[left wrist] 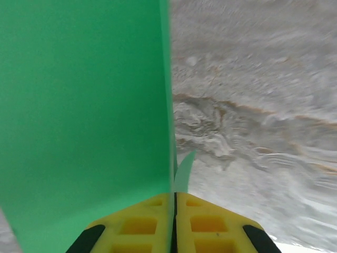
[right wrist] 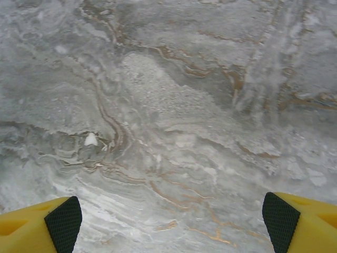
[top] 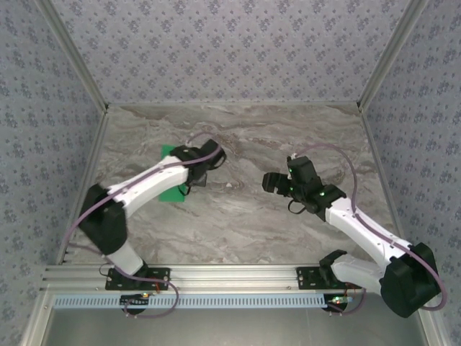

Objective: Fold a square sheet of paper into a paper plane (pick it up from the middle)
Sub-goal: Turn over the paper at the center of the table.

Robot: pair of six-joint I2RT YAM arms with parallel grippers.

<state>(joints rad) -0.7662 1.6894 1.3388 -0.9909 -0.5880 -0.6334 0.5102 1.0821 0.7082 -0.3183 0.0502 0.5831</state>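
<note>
From above, the left arm reaches over the left middle of the marbled tabletop (top: 238, 223), and the left pincer (top: 193, 180) sits on the green paper (top: 171, 193), which shows as a corner past the arm's far side and a larger patch on its near side. The right arm stretches in from the right; the right pincer (top: 271, 182) hangs over bare marble near the centre, well apart from the paper, its fingers spread. In the left wrist view the two yellow fingers (left wrist: 138, 224) are pressed together, clamped on the green paper (left wrist: 84, 116), whose edge runs into the thin seam between them. The sheet stands up like a wall across the left half, with a small green sliver curling out just right of the seam – grey marble lies beyond. In the right wrist view the black-tipped yellow fingers (right wrist: 58, 226) stand wide apart at the two lower corners, veined tabletop showing between them
</note>
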